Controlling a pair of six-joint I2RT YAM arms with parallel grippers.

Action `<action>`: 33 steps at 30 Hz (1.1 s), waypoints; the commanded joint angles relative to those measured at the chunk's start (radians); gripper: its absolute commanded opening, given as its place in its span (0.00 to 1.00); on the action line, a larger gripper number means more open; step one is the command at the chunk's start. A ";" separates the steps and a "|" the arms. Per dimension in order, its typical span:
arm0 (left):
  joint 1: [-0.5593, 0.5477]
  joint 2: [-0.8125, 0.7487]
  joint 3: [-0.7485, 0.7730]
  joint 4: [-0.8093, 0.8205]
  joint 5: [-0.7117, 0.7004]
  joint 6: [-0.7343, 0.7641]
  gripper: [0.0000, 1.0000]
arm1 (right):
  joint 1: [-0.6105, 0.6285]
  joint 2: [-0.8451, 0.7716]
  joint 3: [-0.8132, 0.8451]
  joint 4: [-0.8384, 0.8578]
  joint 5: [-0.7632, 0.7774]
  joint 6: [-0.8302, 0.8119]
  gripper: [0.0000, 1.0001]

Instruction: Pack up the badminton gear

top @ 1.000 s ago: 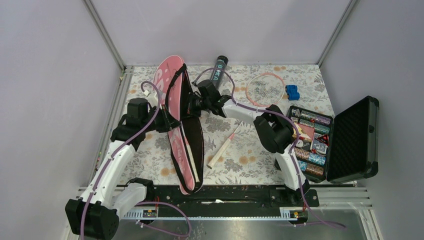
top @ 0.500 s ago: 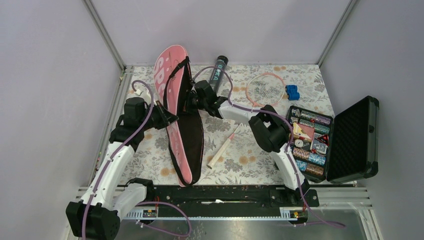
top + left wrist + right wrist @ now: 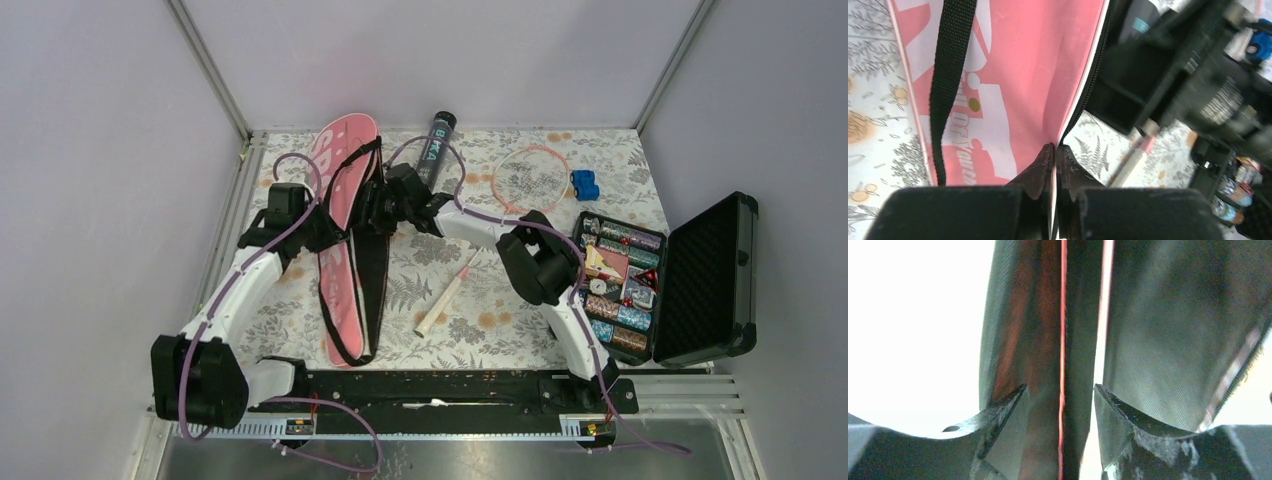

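The pink bag (image 3: 335,290) lies on the table (image 3: 500,335), left of the middle, running from the far side to the near edge. Its printed face is up and its black strap is draped over it.

A second ago the bag was propped open and its dark inside gaped to the right, with a cream handle showing in it. Now the mouth has narrowed, the handle is out of sight, and the near end has slid left.

The left gripper (image 3: 1054,147) is clamped on the bag's piped edge. It sits farther from the near edge than it did before.

The right gripper (image 3: 1058,390) was closed a second ago. Its jaws now stand apart, with the bag's dark edge and pink piping (image 3: 1063,340) running between them, unpinched.

A racket (image 3: 445,293) lies on the table right of the bag. Its cream handle points near and its pink hoop lies at the far right. The black tube (image 3: 437,140) rests at the far edge, the blue toy (image 3: 585,185) is beside the hoop, and the open case (image 3: 700,280) stands at the right. None of these has moved.
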 commanded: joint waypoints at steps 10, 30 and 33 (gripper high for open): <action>0.040 0.208 0.168 0.015 -0.143 0.080 0.12 | -0.054 -0.545 -0.360 -0.226 0.085 -0.046 0.58; -0.172 -0.002 0.228 -0.256 -0.046 0.318 0.66 | -0.147 -0.870 -0.557 -0.698 0.461 -0.054 0.53; -0.267 -0.048 0.178 -0.235 -0.050 0.301 0.65 | -0.147 -0.865 -0.562 -0.697 0.483 -0.047 0.51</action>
